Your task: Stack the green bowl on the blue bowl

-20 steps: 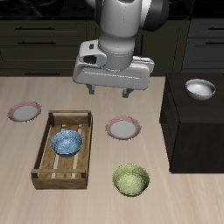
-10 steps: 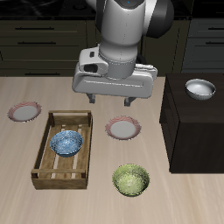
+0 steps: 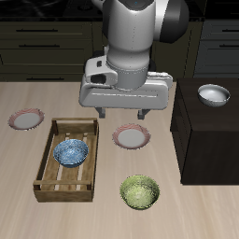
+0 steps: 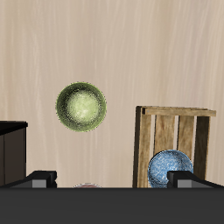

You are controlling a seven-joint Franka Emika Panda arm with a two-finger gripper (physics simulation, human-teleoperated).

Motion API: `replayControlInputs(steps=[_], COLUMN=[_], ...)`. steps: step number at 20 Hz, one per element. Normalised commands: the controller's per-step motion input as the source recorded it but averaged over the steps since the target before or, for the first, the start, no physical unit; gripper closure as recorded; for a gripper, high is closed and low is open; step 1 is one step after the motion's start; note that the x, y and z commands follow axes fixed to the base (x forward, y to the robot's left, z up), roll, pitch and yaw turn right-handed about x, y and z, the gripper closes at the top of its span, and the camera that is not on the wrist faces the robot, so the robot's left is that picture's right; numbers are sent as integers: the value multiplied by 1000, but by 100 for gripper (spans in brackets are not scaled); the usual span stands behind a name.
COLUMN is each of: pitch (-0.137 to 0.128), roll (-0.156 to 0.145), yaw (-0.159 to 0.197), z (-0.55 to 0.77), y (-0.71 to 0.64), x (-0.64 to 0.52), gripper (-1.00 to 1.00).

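The green bowl (image 3: 139, 191) is a small yellow-green speckled bowl on the table near the front edge; it also shows in the wrist view (image 4: 81, 107). The blue bowl (image 3: 72, 152) sits inside a wooden crate (image 3: 47, 154), and shows in the wrist view (image 4: 171, 168) inside the crate (image 4: 145, 140). My gripper (image 3: 121, 113) hangs above the table, farther back than both bowls, over a pink-rimmed plate. Its fingers (image 3: 100, 112) are spread apart and empty.
A pink-rimmed plate (image 3: 132, 137) lies below the gripper. A second pink-rimmed plate (image 3: 26, 119) lies beside the crate, farther back. A white-grey bowl (image 3: 214, 94) sits on a dark cabinet (image 3: 210, 140) beside the table.
The gripper has come down and moved toward the table's front edge. The bowls, crate and plates have not moved.
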Motion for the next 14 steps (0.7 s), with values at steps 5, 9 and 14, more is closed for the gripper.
replayControlInputs(steps=[5,9,14], pitch=[-2,-7,22], roll=[25,20,32], yaw=[-21,6,-16], z=[57,-5,-64], y=[-50,15,45], x=[323,257,224], gripper=[-100,-100,-100])
